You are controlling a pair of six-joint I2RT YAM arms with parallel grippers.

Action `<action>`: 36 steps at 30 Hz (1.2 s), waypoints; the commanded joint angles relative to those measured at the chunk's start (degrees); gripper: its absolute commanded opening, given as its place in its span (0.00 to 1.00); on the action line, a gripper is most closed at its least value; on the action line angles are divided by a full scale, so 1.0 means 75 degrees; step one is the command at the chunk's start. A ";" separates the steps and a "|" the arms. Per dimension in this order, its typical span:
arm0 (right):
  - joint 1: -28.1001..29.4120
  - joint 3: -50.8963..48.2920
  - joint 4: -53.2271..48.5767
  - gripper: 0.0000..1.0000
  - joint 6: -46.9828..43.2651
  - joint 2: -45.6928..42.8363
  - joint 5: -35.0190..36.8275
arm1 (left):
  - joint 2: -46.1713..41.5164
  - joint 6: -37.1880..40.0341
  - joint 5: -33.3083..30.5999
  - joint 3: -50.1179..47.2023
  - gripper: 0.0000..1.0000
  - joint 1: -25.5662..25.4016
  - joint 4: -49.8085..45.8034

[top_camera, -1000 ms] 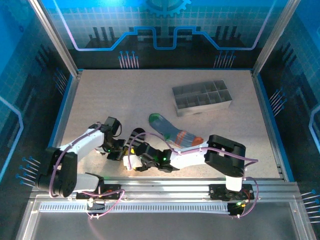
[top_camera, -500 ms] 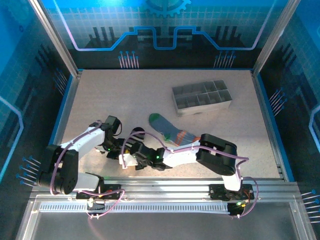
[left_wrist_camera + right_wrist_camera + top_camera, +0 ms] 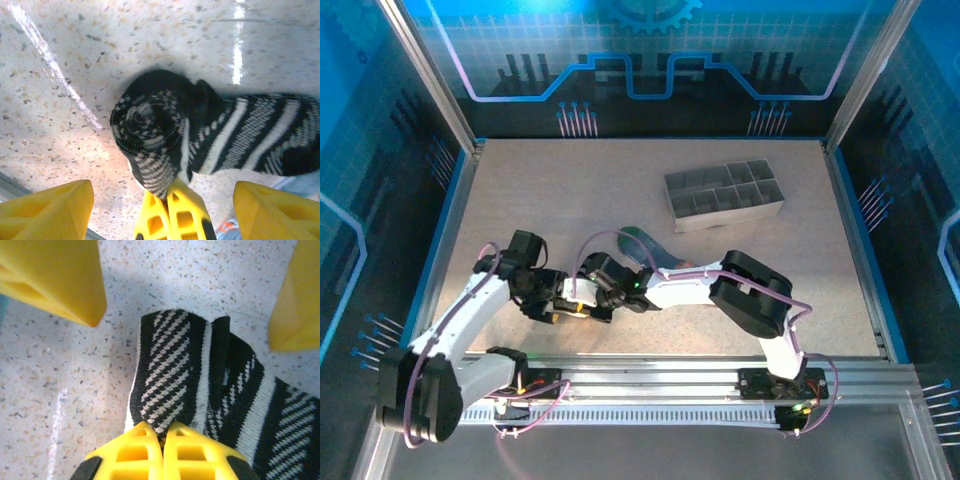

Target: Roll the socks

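Left gripper (image 3: 161, 190): fingers spread wide on either side of the roll, clear of it.
Right gripper (image 3: 161, 432): tips together, pinching the black sock (image 3: 150, 125).
Black sock: near left of table (image 3: 540, 200), one end rolled.
Striped sock (image 3: 658, 258): just beyond, seemingly partly under right arm.

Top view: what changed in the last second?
Right tool shut on the rolled end of the black sock, its elbow shifting a little left. Left tool opened and let that roll go, its elbow swinging out to the left. Colourful sock and grey tray stayed put.
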 commanded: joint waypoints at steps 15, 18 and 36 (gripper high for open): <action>-0.0895 0.0747 -0.2720 0.00 0.1440 0.1429 -0.1846 | -0.0545 0.0662 0.0805 -0.1398 0.53 0.0001 0.1565; -0.0942 0.0906 -0.2902 0.00 0.1459 0.1566 -0.1949 | -0.0170 0.0785 0.0676 -0.1493 0.53 -0.0033 0.1876; -0.0193 -0.0973 0.0549 0.53 -0.0417 -0.0843 0.0998 | 0.1217 0.0398 -0.0081 -0.1249 0.00 -0.0361 -0.0293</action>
